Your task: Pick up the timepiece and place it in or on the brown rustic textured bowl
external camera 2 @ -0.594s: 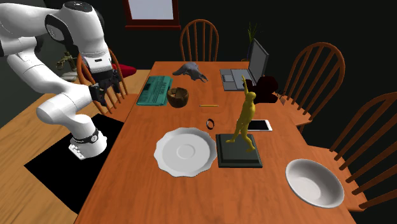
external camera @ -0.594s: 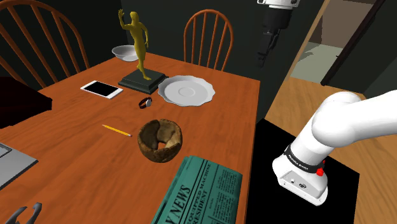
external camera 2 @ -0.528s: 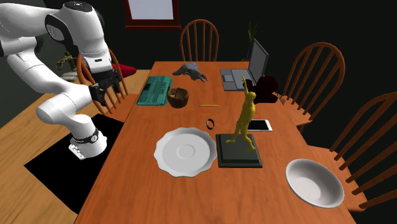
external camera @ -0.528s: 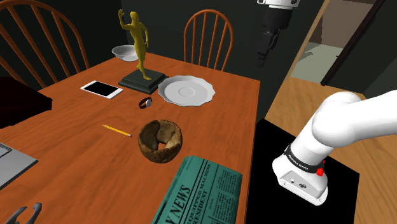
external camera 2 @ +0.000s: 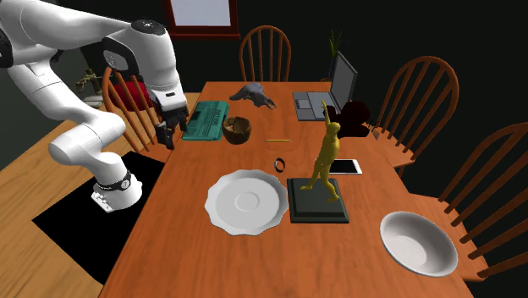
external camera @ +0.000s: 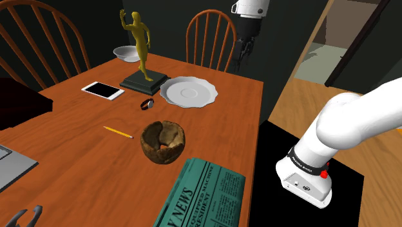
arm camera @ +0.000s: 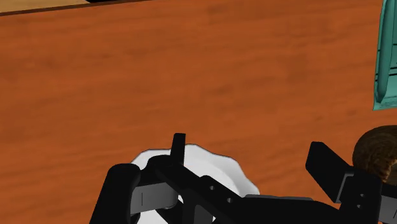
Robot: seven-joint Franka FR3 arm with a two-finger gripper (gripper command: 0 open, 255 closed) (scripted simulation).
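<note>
Black gripper (external camera: 243, 55) hangs above the table (external camera: 225, 119), fingers (arm camera: 179, 147) spread (nothing between them); seemingly the approach step, so next it must reach the wristwatch (external camera: 147, 103).

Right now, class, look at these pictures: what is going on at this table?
A white robot arm holds its black claw open and empty, high near the edge of the table. The watch lies untouched on the table beside the white plate, apart from the brown bowl. The pickup has not begun.

The gripper (external camera: 243, 62) has swung in toward the table (external camera: 77, 132) edge.
</note>
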